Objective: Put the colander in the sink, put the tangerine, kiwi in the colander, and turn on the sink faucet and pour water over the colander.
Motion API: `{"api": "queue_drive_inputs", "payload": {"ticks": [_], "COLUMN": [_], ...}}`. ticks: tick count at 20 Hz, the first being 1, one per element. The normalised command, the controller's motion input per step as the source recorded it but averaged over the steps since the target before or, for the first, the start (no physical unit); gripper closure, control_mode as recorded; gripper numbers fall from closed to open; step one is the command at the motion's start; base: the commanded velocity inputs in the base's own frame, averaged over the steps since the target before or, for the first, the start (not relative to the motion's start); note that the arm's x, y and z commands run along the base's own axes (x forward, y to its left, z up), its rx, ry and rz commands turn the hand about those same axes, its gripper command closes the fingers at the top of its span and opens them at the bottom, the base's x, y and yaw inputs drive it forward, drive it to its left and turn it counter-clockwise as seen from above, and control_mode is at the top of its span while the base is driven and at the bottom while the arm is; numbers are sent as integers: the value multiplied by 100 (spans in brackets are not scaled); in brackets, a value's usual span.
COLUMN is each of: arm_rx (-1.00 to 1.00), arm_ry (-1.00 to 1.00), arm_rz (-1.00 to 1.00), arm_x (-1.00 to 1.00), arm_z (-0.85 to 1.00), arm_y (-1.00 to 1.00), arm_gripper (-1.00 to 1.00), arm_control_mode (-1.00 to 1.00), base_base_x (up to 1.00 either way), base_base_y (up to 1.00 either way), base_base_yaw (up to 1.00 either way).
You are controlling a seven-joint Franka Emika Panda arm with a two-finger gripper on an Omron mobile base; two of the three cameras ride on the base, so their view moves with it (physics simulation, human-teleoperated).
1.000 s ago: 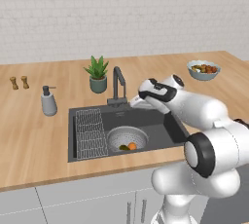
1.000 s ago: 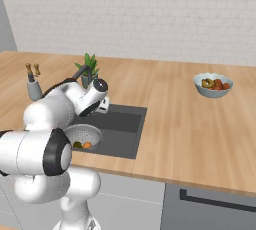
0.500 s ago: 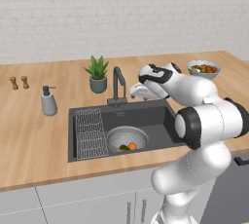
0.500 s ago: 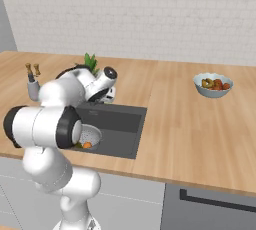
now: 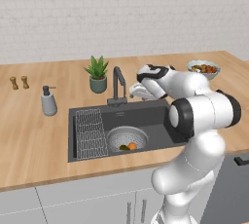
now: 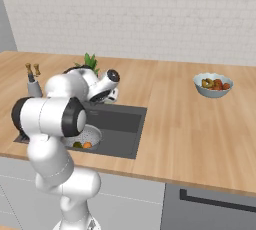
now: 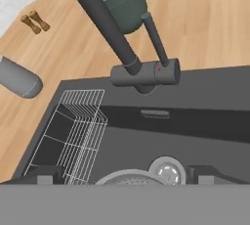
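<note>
Colander [image 5: 125, 138]: round perforated metal bowl, seated on the floor of the sink [image 5: 155, 121] toward its front edge, just right of the wire rack [image 5: 91, 133]. Its rim also shows at the bottom of the hand view [image 7: 128, 177], next to the round steel drain [image 7: 167, 170].

Tangerine [image 5: 132, 146]: small orange fruit, inside the colander at its front.

Kiwi [image 5: 123, 147]: small dark olive fruit, inside the colander, touching or just beside the tangerine on its left.

Sink faucet [image 5: 117, 84]: dark angular tap, upright on the counter at the sink's back edge, centred. The hand view shows its base and its slim side lever [image 7: 155, 38] raised at a slant.

Gripper [image 5: 138, 91]: fingers spread wide, holding nothing, above the sink's back edge just to the right of the faucet.

Potted plant [image 5: 97, 74]: on the counter behind the faucet.

Soap dispenser [image 5: 48, 102]: near the sink's back-left corner.

Two small shakers [image 5: 18, 82]: toward the counter's back-left.

Fruit bowl [image 5: 203, 68]: pale bowl of mixed fruit, toward the counter's back-right, well apart from the sink.
</note>
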Motion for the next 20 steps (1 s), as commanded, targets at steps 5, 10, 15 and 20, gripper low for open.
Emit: {"api": "queue_drive_inputs", "payload": {"ticks": [5, 10, 15, 20], "arm_rx": [11, 12, 9, 8], "arm_ry": [-2, 0, 0, 0], "arm_rz": [-10, -8, -9, -8], "arm_x": [16, 20, 35, 23], "arm_z": [-22, -20, -8, -13], "arm_y": [1, 17, 9, 1], "arm_gripper": [-100, -100, -100, -100], "arm_control_mode": [-100, -100, -100, -100], "base_base_x": [0, 0, 0, 0], "base_base_y": [0, 0, 0, 0], "base_base_yaw": [0, 0, 0, 0]}}
